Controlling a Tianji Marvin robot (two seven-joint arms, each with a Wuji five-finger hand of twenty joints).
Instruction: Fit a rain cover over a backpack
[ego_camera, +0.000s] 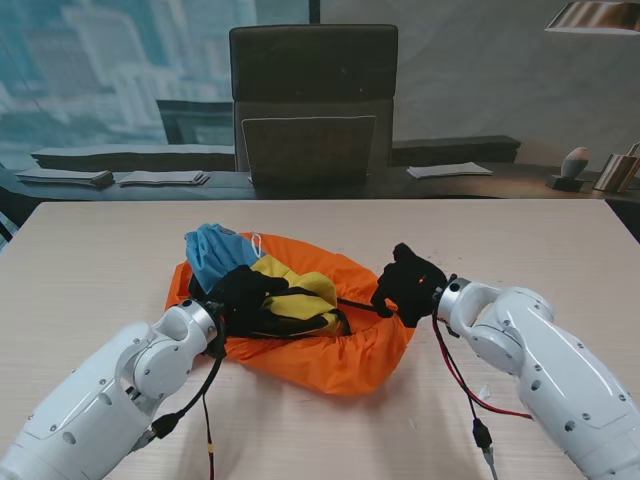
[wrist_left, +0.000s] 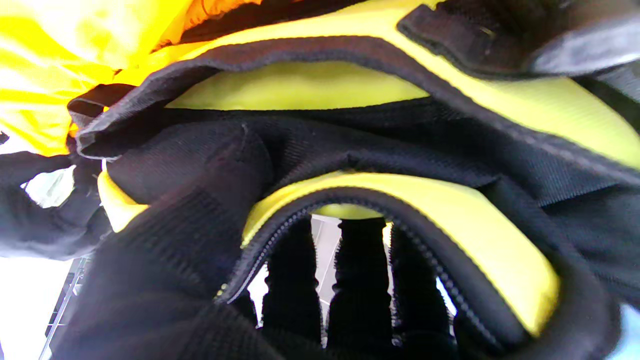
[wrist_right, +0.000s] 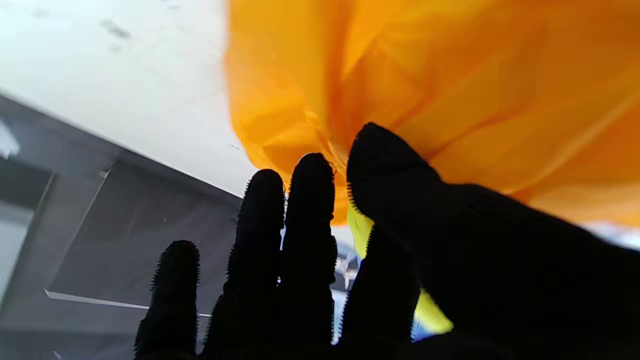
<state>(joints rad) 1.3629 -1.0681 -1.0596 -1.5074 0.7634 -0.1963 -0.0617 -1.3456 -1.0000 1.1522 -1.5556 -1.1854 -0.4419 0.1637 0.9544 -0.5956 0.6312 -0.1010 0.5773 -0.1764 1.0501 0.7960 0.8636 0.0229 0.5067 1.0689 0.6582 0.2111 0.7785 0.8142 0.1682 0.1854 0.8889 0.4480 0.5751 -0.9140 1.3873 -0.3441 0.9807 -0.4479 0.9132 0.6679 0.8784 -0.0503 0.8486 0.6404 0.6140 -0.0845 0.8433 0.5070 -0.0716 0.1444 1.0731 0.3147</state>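
The yellow-and-black backpack (ego_camera: 290, 300) lay mid-table inside the thin orange rain cover (ego_camera: 340, 350). My left hand (ego_camera: 240, 290) gripped its strap; my right hand (ego_camera: 405, 283) pinched the slippery, limp hem.

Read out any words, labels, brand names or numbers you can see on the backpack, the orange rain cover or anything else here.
None can be read.
backpack: no legible logo or tag in any view.
rain cover: plain orange, no print showing.
papers on the far desk: too small and blurred to read.
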